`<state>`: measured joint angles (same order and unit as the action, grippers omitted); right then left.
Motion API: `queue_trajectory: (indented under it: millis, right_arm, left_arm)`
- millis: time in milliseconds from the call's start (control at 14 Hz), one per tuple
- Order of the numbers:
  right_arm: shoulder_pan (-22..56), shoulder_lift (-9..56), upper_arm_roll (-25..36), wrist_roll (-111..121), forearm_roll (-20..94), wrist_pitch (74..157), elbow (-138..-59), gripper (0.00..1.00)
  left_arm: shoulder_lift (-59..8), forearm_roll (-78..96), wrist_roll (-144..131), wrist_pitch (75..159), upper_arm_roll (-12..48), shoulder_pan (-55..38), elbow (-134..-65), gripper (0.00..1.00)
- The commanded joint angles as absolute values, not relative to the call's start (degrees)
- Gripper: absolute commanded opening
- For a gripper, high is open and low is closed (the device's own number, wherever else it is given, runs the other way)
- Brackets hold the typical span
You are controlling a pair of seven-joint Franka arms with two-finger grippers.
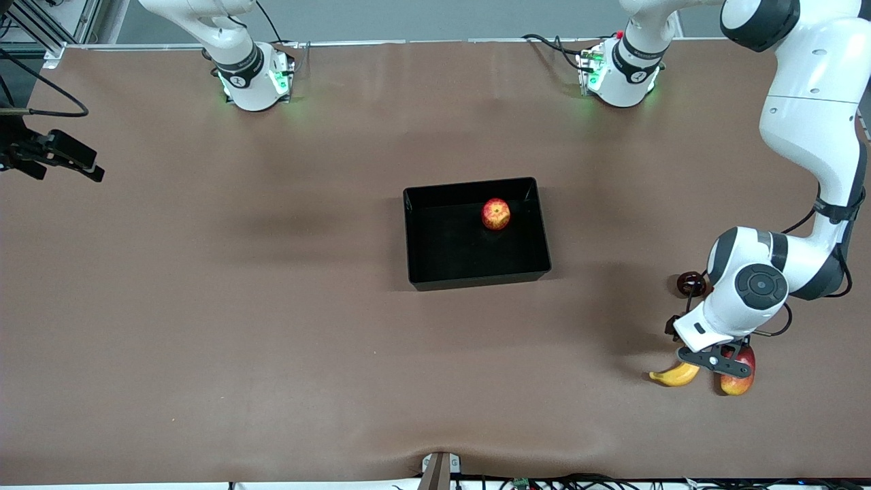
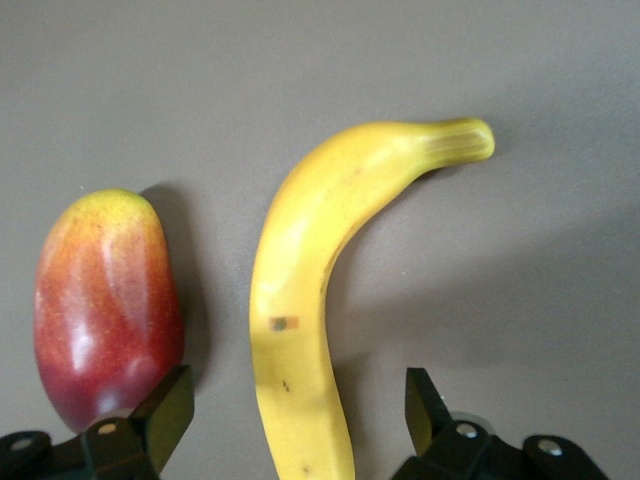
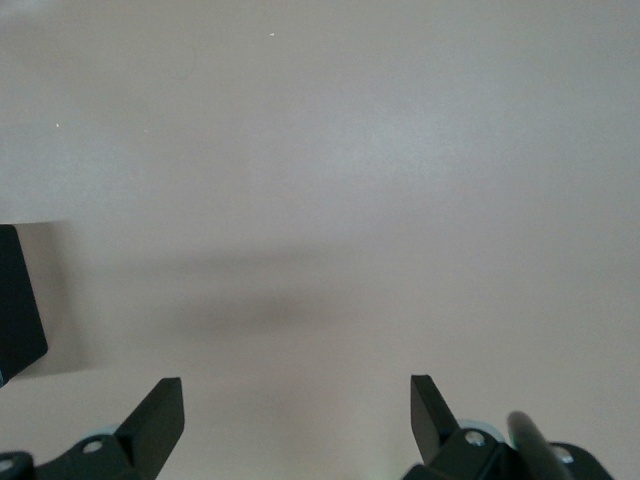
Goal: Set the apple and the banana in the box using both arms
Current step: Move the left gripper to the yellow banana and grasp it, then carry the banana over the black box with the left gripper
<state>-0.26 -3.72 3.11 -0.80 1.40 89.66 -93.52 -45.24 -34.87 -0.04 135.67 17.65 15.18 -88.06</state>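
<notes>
Apple [image 1: 496, 214] sits in the box [image 1: 422, 235]. Our left gripper [image 2: 300, 420] has released jaws straddling the banana [image 2: 310, 300]; they could bump the mango [image 2: 105, 300]. Right gripper [image 3: 297, 420] waits, released.

This is a robotics lab, not a home. Two white arm bases [image 1: 255, 75] with green status lights are bolted along the top of the frame to a brown-covered table [image 1: 204, 306]. Loose cables [image 1: 558, 44] trail beside them, aluminium framing [image 1: 41, 27] fills the upper left corner, and a camera mount [image 1: 441, 469] sits at bottom centre.
</notes>
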Motion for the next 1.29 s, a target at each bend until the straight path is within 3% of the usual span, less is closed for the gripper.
queue_trajectory:
  millis: [0,215,358,502,788,1218]
  right_arm:
    - [-0.18,-3.69,3.16,-1.23,0.18,89.65,-93.16,1.00]
    - [-0.52,-3.60,3.16,-1.23,0.18,89.65,-93.16,1.00]
    - [-0.79,-3.60,3.16,-1.14,0.18,89.47,-93.16,1.00]
    - [-1.06,-3.60,3.16,-1.14,0.26,89.56,-93.25,1.00]
    - [-1.05,-3.34,3.08,-1.14,0.44,89.47,-93.25,1.00]
    - [-0.88,-3.25,3.08,-1.05,0.53,89.82,-93.16,1.00]
  left_arm:
    - [-46.67,-34.10,0.70,135.97,17.93,15.73,-86.75,0.86]
    - [-48.07,-33.84,-0.52,135.97,17.93,15.73,-86.75,0.73]
    - [-48.52,-33.66,-0.62,135.97,17.84,15.73,-86.75,0.42]
    - [-47.56,-33.75,-0.26,135.97,17.93,15.73,-86.66,0.00]
    - [-43.69,-32.88,-1.14,133.00,22.31,15.82,-87.19,0.00]
    - [-39.12,-30.23,-15.97,124.30,36.54,15.38,-86.75,0.00]
